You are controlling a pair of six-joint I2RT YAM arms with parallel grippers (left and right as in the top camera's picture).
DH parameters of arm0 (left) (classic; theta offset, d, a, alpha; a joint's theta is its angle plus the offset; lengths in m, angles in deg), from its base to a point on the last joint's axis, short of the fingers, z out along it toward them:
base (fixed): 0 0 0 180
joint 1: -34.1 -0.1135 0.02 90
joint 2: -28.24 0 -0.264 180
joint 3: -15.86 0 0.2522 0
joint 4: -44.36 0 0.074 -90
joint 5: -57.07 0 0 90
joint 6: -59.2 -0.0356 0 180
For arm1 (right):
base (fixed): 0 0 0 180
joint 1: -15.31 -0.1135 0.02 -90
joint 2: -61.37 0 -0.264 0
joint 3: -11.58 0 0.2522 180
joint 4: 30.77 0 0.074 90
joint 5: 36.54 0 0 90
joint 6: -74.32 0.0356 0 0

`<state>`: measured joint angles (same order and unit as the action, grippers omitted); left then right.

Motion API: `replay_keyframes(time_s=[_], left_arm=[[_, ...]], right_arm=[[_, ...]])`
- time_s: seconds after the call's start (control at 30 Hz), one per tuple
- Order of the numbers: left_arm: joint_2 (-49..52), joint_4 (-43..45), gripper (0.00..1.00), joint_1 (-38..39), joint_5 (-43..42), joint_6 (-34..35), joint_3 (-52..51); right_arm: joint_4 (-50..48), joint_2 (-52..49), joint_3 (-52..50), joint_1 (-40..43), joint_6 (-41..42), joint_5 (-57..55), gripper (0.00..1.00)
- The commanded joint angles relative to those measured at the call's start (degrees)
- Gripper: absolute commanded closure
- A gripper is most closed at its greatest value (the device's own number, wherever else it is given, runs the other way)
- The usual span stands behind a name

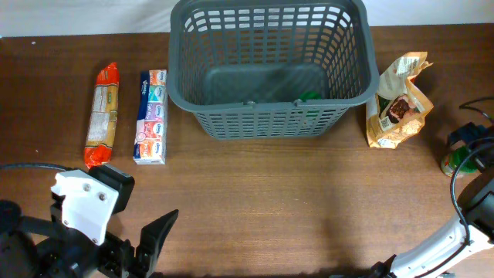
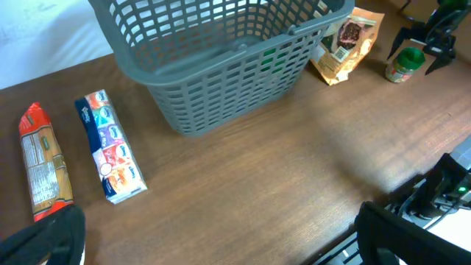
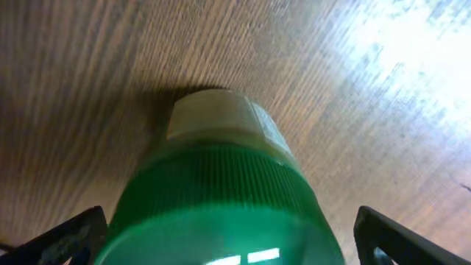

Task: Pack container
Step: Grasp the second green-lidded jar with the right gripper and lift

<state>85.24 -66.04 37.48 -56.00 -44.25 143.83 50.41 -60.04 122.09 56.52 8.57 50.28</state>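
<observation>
Hovering over the jar while the container sits at the far centre

I am reading the container [image 1: 262,122] as a light, stiff plastic basket standing upright on the surface [image 1: 255,201]. Its slotted walls are probably slick to pinch, so I am judging the thick rim the best place to take hold if it needs shifting. It is holding just one small green item [image 1: 309,96], lying by its near right corner. The pasta packet [image 1: 102,114] and tissue pack [image 1: 150,116] are lying outside to its left, and the snack bag [image 1: 397,100] is leaning just right of it. My right fingers [image 3: 59,235] are spread open on either side of the green-lidded jar [image 3: 221,199], not clamping it. It is looking rigid and smooth. My left fingers [image 2: 401,235] are hanging open and empty near left.
</observation>
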Motion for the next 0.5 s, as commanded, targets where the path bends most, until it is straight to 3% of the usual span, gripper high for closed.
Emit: replay_keyframes(time_s=[0.0,0.47], left_arm=[[0.2,0.0,0.01,0.2,0.2,1.0,0.2],[0.2,0.0,0.01,0.2,0.2,1.0,0.2]], right_arm=[[-1.8,-1.1,-2.4,0.2,-1.4,-0.1,0.01],[-6.9,-1.2,-7.2,0.1,-2.9,-0.1,0.01]])
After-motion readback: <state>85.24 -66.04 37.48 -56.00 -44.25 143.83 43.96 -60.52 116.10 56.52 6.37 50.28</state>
